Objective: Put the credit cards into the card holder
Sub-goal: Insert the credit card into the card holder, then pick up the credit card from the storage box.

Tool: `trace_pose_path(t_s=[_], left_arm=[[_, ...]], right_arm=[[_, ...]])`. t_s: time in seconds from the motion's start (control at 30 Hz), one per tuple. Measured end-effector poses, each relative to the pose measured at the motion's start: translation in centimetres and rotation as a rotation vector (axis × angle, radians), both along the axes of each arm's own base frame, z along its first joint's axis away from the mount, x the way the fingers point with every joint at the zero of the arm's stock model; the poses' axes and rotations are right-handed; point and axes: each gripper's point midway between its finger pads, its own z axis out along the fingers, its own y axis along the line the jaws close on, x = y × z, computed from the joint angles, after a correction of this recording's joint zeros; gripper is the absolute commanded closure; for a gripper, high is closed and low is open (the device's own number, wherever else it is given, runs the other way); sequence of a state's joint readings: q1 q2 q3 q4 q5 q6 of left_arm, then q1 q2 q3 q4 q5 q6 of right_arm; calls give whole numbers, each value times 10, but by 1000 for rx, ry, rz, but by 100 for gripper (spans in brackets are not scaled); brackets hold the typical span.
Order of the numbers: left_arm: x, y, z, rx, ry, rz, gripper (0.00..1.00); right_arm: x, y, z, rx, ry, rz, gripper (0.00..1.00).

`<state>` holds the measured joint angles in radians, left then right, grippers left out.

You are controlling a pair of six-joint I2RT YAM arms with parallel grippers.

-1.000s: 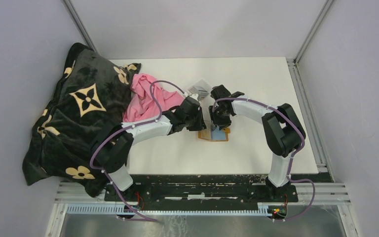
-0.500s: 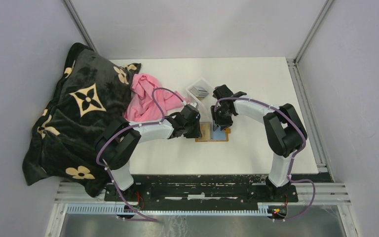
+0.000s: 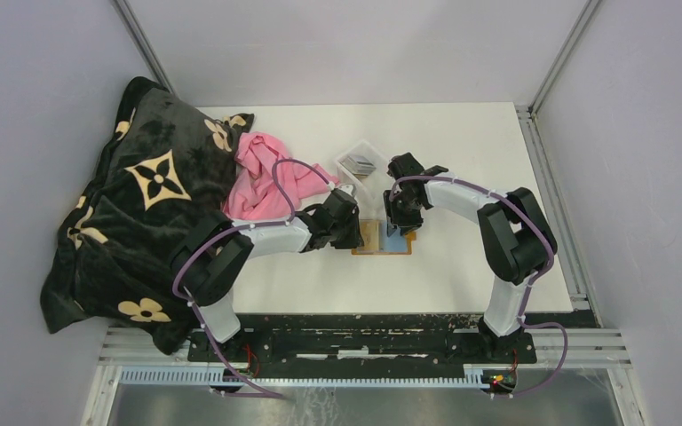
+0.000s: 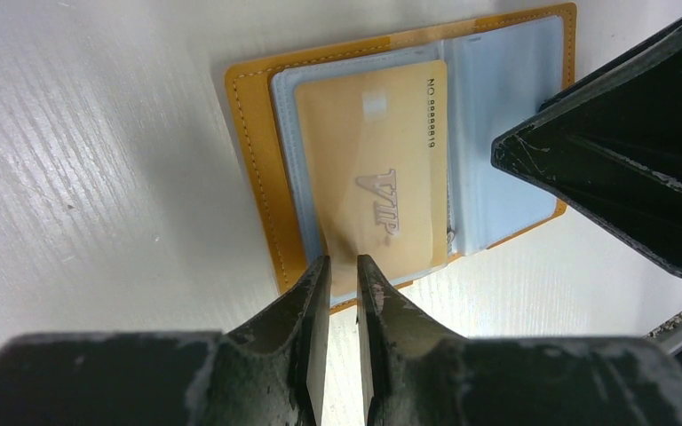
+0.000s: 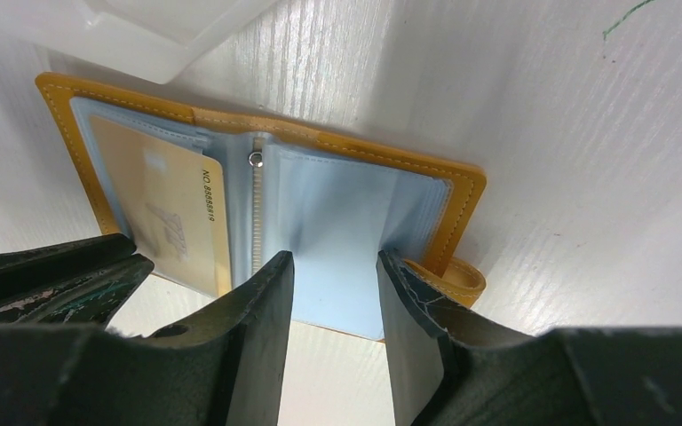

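Top external: where does the card holder (image 3: 382, 238) lie?

— Open flat on the white table (image 3: 462, 151), near the middle, with both arms meeting over it. The left gripper (image 3: 358, 232) is at its left panel, the right gripper (image 3: 400, 229) at its right panel.

And the other credit cards (image 3: 360, 163)?

— A small stack in a clear tray (image 3: 368, 146) just behind the holder. A pink cloth (image 3: 257, 173) and a dark flowered blanket (image 3: 142, 195) lie off to the left.

Left wrist?

— The holder's left panel is straight ahead of the left gripper. A gold card (image 4: 377, 160) marked VIP sits in the clear pocket there. The fingers are nearly pressed together, with only a thin slit between them, and the tips are at the card's near edge. It's not clear whether they nip that edge or just touch it. One dark finger of the right gripper looms over the right panel.

Right wrist?

— The right gripper is partly open with nothing between the fingers. Its tips are down at the near edge of the pale blue right panel; contact is unclear. The gold card is in the left panel, beside the centre spine, and the left gripper's dark fingers are by it at lower left. A corner of the tray shows just past the holder's far edge. A closure tab sticks out at the holder's right edge.
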<state>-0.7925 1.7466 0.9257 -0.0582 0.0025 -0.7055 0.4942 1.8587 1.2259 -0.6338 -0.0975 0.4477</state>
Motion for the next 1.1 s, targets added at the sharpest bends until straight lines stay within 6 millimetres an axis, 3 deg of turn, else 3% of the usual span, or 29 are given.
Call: trace_pose_path(t_s=[0.47, 0.73, 0.97, 1.1], left_arm=[[2, 13, 2, 57, -12, 37, 68], [12, 13, 18, 71, -43, 58, 67], [29, 8, 52, 81, -126, 44, 65], [41, 9, 86, 76, -202, 59, 64]], right_arm=[[0, -4, 2, -14, -4, -4, 52], [9, -1, 15, 4, -45, -1, 50], [29, 9, 43, 49, -135, 13, 47], [48, 18, 71, 81, -219, 36, 45]])
